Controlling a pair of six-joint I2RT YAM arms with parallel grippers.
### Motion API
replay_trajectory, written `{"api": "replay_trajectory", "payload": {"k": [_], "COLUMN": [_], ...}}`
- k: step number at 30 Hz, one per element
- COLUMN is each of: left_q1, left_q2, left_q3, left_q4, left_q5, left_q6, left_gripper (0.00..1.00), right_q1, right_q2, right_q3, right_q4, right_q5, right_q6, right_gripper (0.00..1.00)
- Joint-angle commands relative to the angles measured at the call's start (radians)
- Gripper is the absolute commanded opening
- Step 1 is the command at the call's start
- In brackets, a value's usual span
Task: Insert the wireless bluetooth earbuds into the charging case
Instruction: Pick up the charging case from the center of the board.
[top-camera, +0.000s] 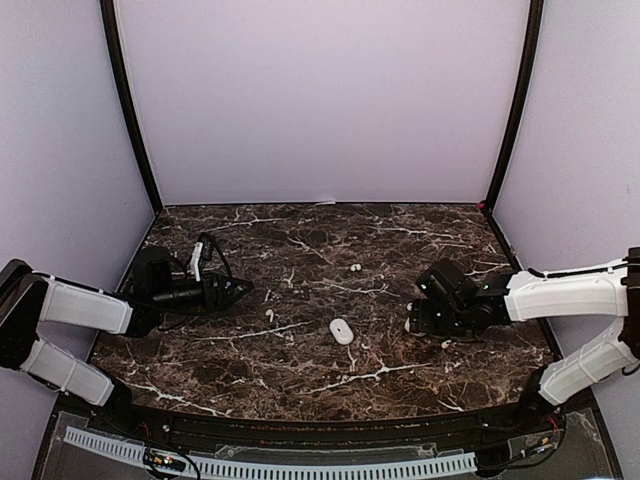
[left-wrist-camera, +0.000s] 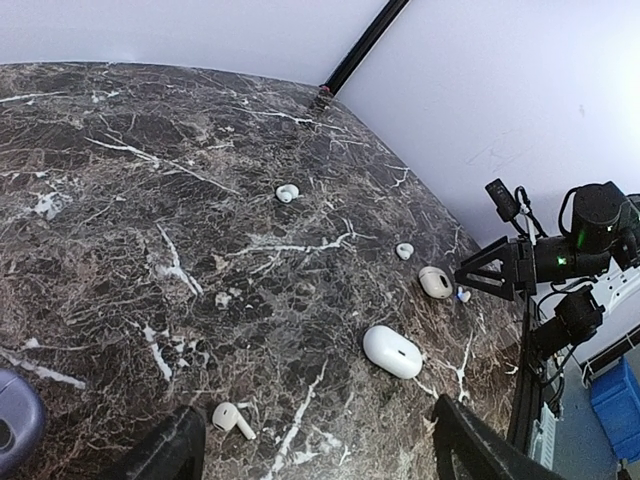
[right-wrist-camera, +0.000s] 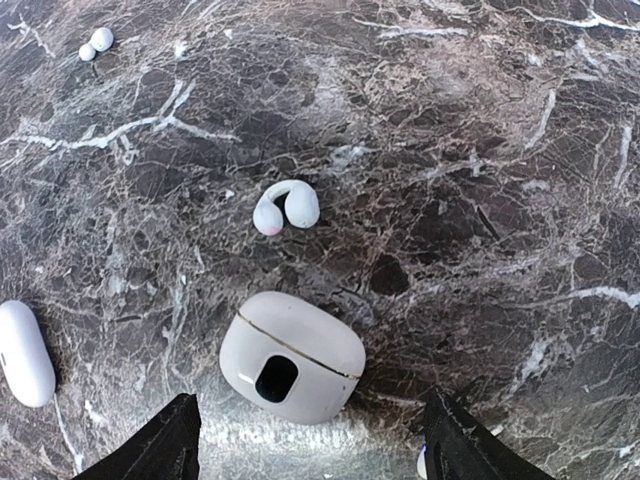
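from above, the dark brown white-veined marble desk (top-camera: 300, 240) carries a glossy white oval case (top-camera: 342, 331) near its middle, a small white earbud (top-camera: 354, 267) beyond that, and a tiny white stemmed earbud (top-camera: 269, 314) nearer the left gripper (top-camera: 228, 290); the right gripper (top-camera: 413, 322) sits low over the right side. the left wrist view shows the left gripper spread wide around nothing, the stemmed earbud lying just ahead of its fingers and the oval case farther off. the right wrist view shows the right gripper spread as well, its fingers apart from a cream rounded plastic charging case (right-wrist-camera: 292, 356) with a dark window, which lies just ahead between them with its lid seemingly down; a white c-shaped clip earbud (right-wrist-camera: 286, 207) rests loose just beyond it (no bud sits in any case that i can see). i judge this the reach for that charging case: next the fingers must settle on either side and close squarely without knocking the clip earbud away.
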Motion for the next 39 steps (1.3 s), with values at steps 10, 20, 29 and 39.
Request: {"api": "replay_trajectory", "payload": {"k": [10, 20, 29, 39], "left_q1": [-0.006, -0.006, -0.005, -0.005], "left_q2": [-0.046, -0.06, -0.054, -0.028], "left_q3": [-0.042, -0.063, -0.076, -0.066], "left_q4": [0.04, 0.07, 0.109, 0.113], "left_q5": [-0.029, -0.007, 0.028, 0.041], "left_q6": [0.067, 0.095, 0.096, 0.088], "left_gripper": [0.81, 0.81, 0.8, 0.8], "right_q1": [-0.003, 0.129, 0.192, 0.219], "right_q2": [0.054, 0.224, 0.371, 0.485], "right_q3": [0.133, 0.235, 0.324, 0.397], "right_q4": [-0.015, 0.221, 0.243, 0.207], "right_q5": [-0.05, -0.235, -0.234, -0.222], "right_q6": [-0.086, -0.436, -0.529, -0.523], "right_gripper": [0.71, 0.59, 0.64, 0.6]}}
